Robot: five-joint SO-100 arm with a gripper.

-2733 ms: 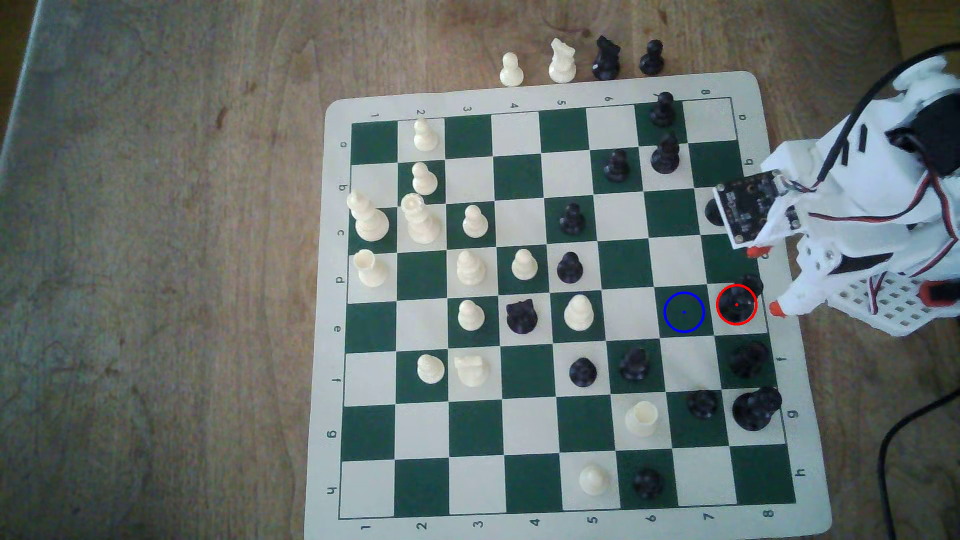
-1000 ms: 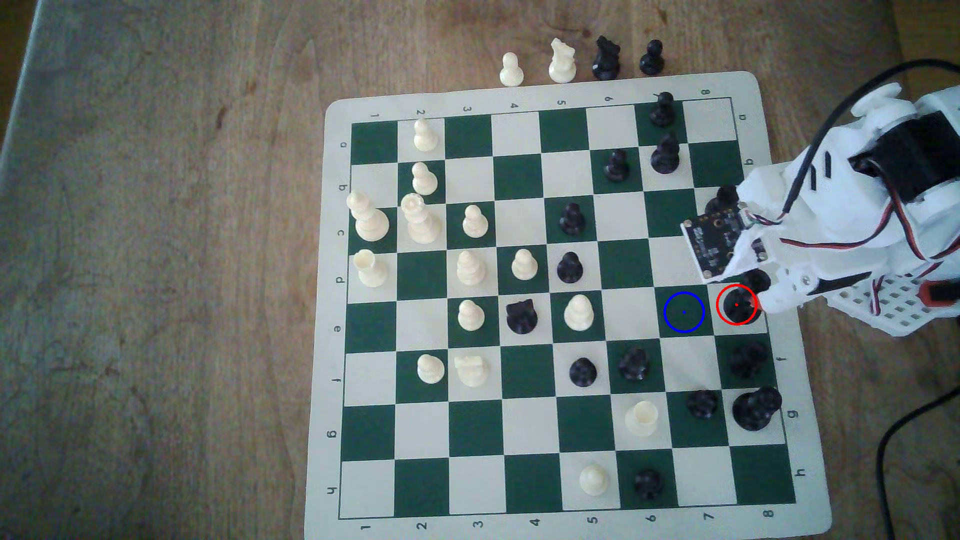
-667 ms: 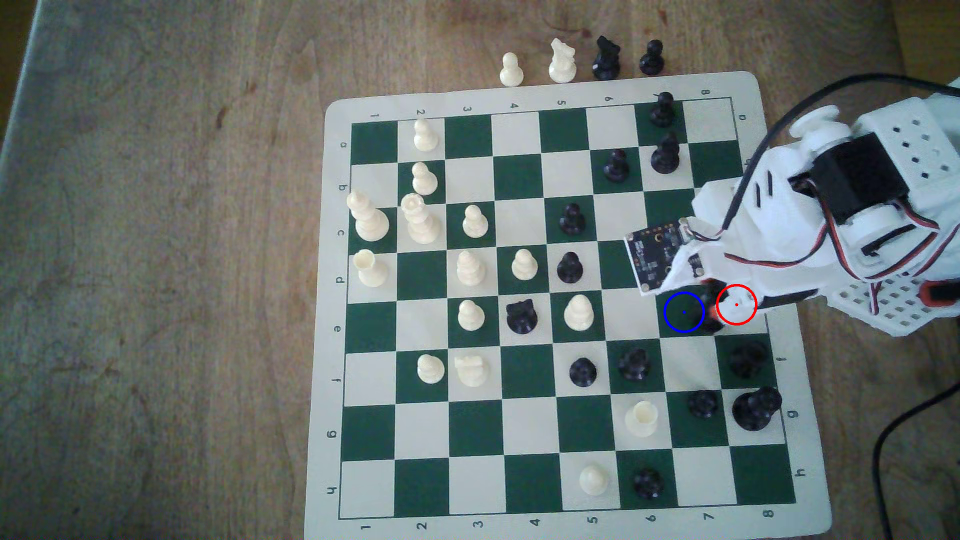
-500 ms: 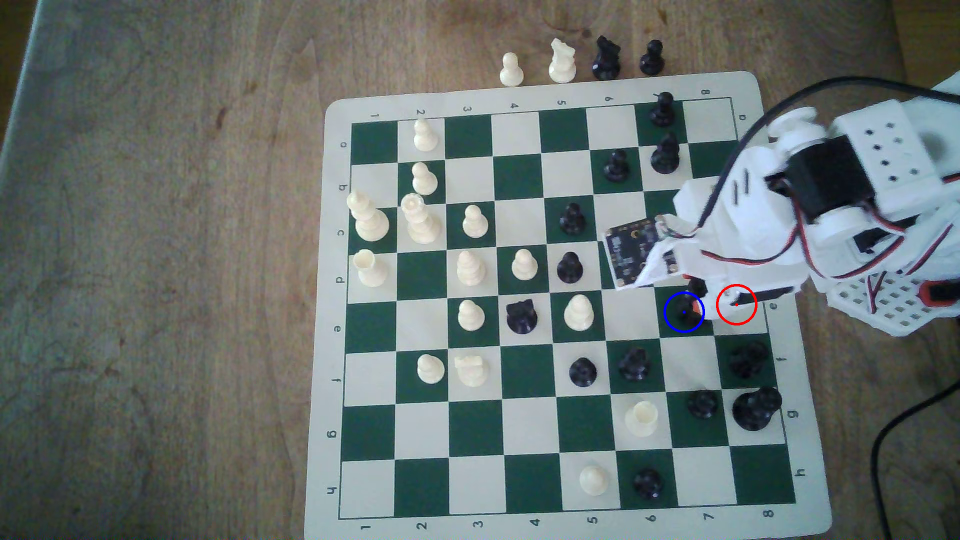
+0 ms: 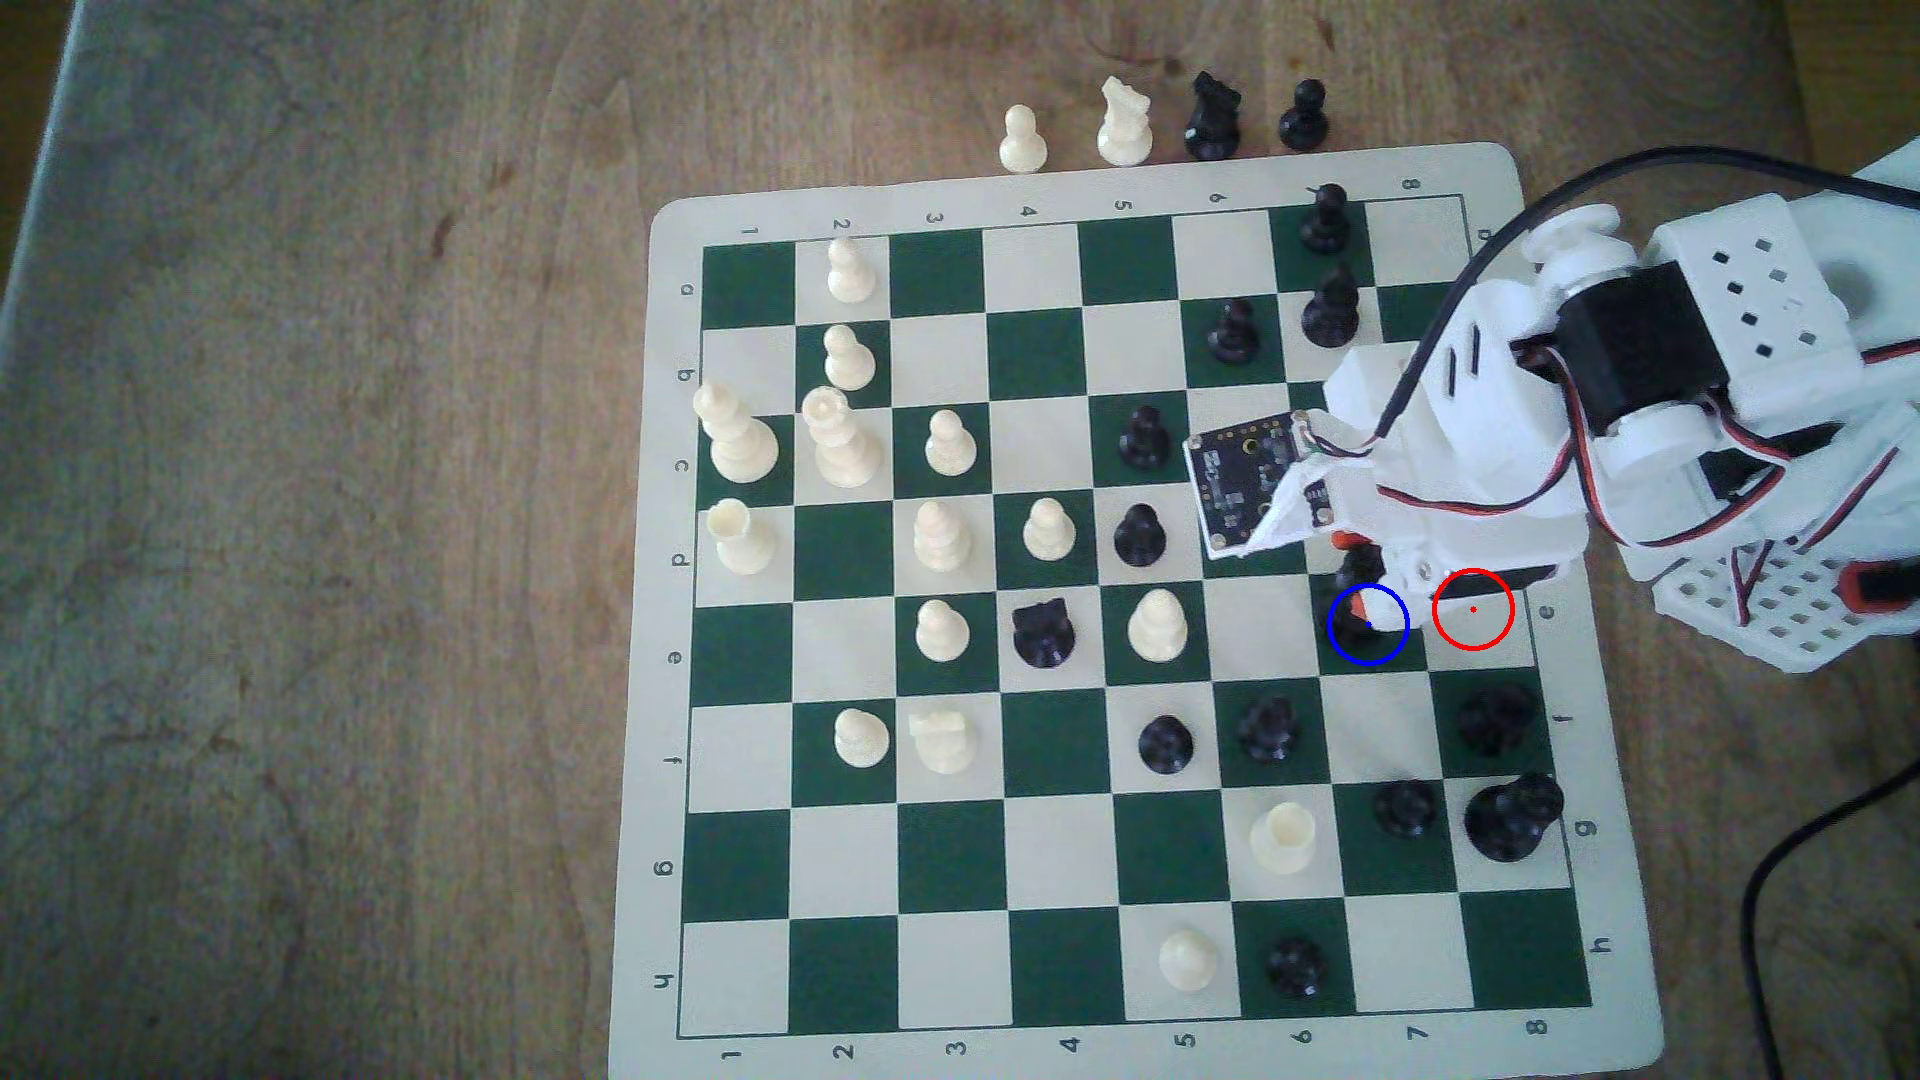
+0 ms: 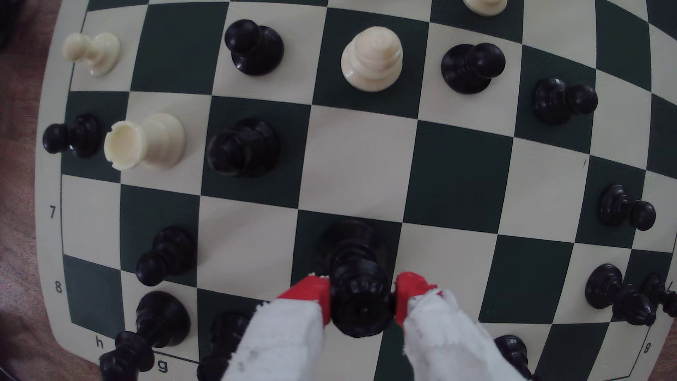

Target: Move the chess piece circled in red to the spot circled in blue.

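Gripper [image 6: 362, 298] clamping head of black chess piece [image 6: 357, 278], red fingertips [image 6: 311, 293] either side; piece upright, base sitting on blue-ringed green square [image 5: 1351, 649], right of centre in exterior view.

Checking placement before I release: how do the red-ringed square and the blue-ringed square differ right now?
The red-ringed square is cream; the blue-ringed square is dark green. The red-ringed square is bare, while the blue-ringed square has the black piece over it, gripped at its head by the end effector. They share row e, side by side.
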